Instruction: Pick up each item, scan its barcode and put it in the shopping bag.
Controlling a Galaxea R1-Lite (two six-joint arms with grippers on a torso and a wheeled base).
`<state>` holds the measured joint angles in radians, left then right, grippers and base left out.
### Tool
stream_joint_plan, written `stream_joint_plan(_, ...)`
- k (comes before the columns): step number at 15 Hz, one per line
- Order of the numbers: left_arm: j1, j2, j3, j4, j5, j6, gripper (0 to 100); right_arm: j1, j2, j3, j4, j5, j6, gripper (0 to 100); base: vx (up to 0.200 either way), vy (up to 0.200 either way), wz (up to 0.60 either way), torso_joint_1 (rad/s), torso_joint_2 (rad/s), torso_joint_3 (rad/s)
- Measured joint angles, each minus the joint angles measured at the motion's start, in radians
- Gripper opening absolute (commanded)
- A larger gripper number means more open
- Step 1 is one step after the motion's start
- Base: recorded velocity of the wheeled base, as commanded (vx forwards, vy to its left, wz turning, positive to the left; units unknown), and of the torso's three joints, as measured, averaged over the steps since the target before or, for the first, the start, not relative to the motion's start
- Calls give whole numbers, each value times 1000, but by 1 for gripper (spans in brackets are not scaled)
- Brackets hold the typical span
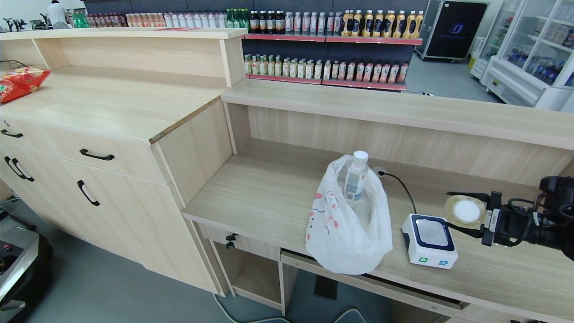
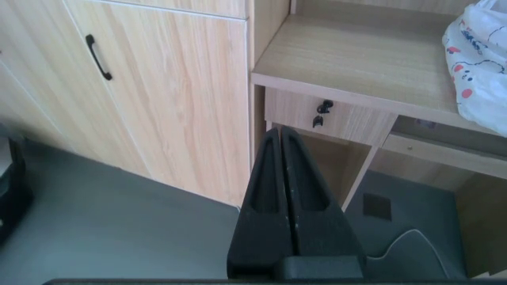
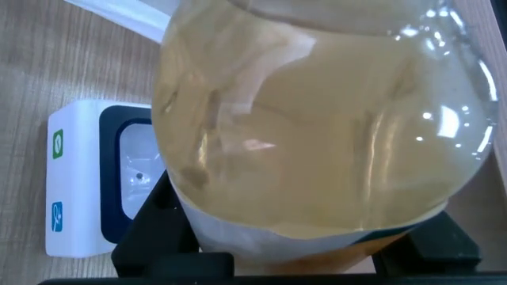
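Your right gripper point(image 1: 464, 212) hangs over the right part of the tabletop point(image 1: 260, 193), its fingers point(image 1: 468, 195) clamped on the amber bottle point(image 1: 467, 210), which lies sideways with its white cap toward the head camera. The bottle is just beside the scanner point(image 1: 429, 240), on its right. From the wrist it overlaps the edge of the scanner's glass window.

The scanner stands close to the tabletop's front edge, and its cable point(image 1: 406, 190) runs back toward the rear wall. The shopping bag point(image 1: 345, 233) stands just left of the scanner, its base right at the front edge and its mouth open upward. A clear bottle point(image 1: 355, 177) stands upright inside it.

You have open wood between the bag and the tall side panel point(image 1: 197, 148) on the left, and more behind the bag up to the rear wall. An upper ledge point(image 1: 403, 110) runs along the top of that wall.

Your left gripper point(image 2: 281, 186) is held nearly level, out of the head camera's view and higher than the tabletop. Its fingers point(image 2: 269, 186) are pressed together with nothing between them.

A red snack packet point(image 1: 20, 82) lies on the higher counter point(image 1: 112, 107), far to the left.
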<state>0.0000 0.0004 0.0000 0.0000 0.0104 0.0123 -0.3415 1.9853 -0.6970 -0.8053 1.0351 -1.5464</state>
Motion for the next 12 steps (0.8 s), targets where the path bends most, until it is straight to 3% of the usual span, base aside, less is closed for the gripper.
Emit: stream_joint_plan(12, 0, 0, 0, 0, 0, 0, 0, 66, 81, -71, 0, 0, 2, 0, 0, 0, 0, 0, 0, 0)
